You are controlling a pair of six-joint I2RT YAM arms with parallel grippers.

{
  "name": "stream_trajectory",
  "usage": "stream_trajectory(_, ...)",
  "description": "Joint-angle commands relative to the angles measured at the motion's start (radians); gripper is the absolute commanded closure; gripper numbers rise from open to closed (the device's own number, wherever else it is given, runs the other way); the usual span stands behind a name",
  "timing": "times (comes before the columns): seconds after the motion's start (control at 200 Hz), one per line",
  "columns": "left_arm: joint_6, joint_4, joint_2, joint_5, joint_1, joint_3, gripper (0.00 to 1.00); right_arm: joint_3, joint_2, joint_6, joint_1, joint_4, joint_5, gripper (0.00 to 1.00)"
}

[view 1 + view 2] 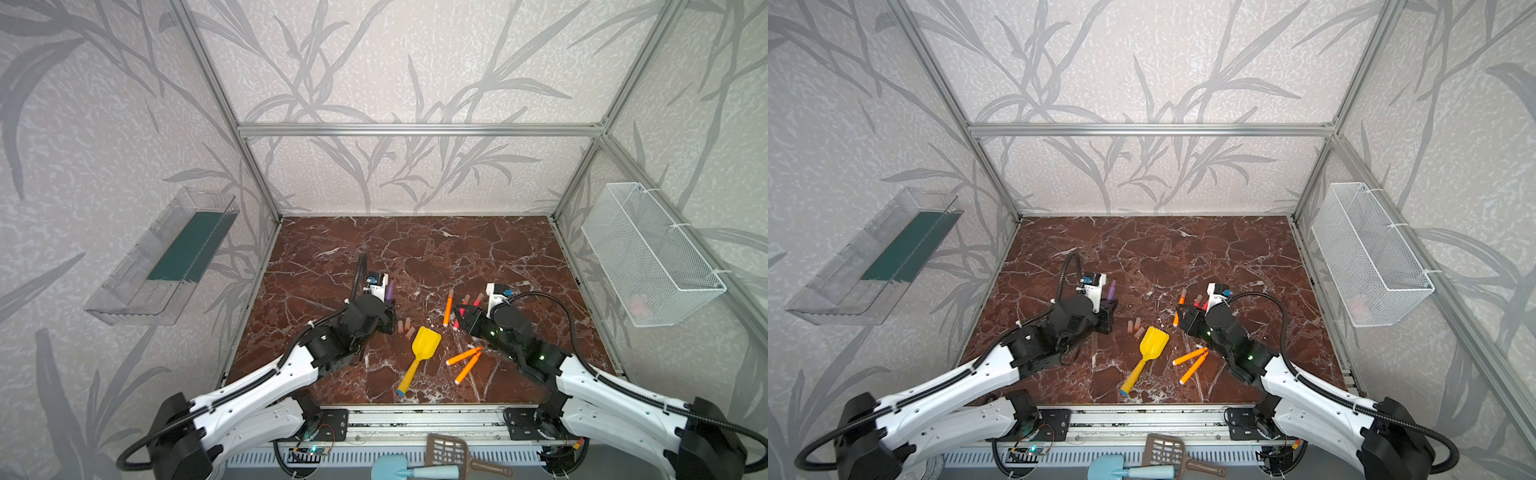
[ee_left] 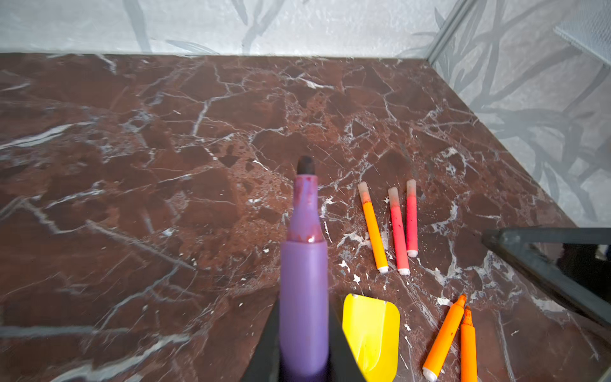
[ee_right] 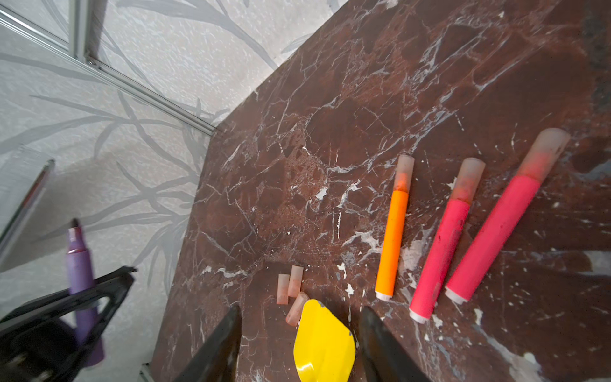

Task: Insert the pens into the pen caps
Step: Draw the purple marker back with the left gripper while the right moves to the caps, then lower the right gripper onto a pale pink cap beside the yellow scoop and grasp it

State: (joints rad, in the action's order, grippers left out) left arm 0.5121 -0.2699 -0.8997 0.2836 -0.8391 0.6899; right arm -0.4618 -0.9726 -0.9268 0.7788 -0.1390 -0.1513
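While two uncapped orange pens (image 1: 462,356) lie nearest on the counter (image 1: 415,249), the left tool (image 2: 304,317) clamps the purple pen (image 2: 303,281), tip bare. The right tool (image 3: 301,309) hangs open and empty over three loose pen caps (image 3: 291,284). The next move is probably to pinch one cap and line it up with that tip. Three capped pens (image 3: 439,238) lie beyond.

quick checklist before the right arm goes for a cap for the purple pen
1. Grip: the left gripper is shut on the purple pen: ok.
2. Tip: the pen's dark tip is bare and sticks out past the jaws: ok.
3. Free hand: the right gripper is open with nothing between its jaws: ok.
4. Supply: three loose pen caps lie on the table by the yellow toy shovel: ok.
5. Clearance: one cap lies right at the shovel blade's edge: not ok; the other two lie apart from it.
6. Which end of each cap is open: cannot tell.
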Motion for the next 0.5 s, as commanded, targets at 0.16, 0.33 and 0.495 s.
stream_trajectory(0.16,0.139,-0.446,0.108,0.171,0.022,0.262,1.0,-0.2,-0.197,0.216,0.049,0.195,0.009,0.45)
stream_trajectory(0.33,0.068,-0.256,0.086,0.388,0.054,0.161,1.0,-0.315,-0.314,0.271,0.112,0.282,-0.063,0.46)
stream_trajectory(0.495,-0.04,-0.05,0.084,0.472,0.059,-0.014,1.0,-0.423,-0.467,0.317,0.144,0.322,-0.079,0.47)
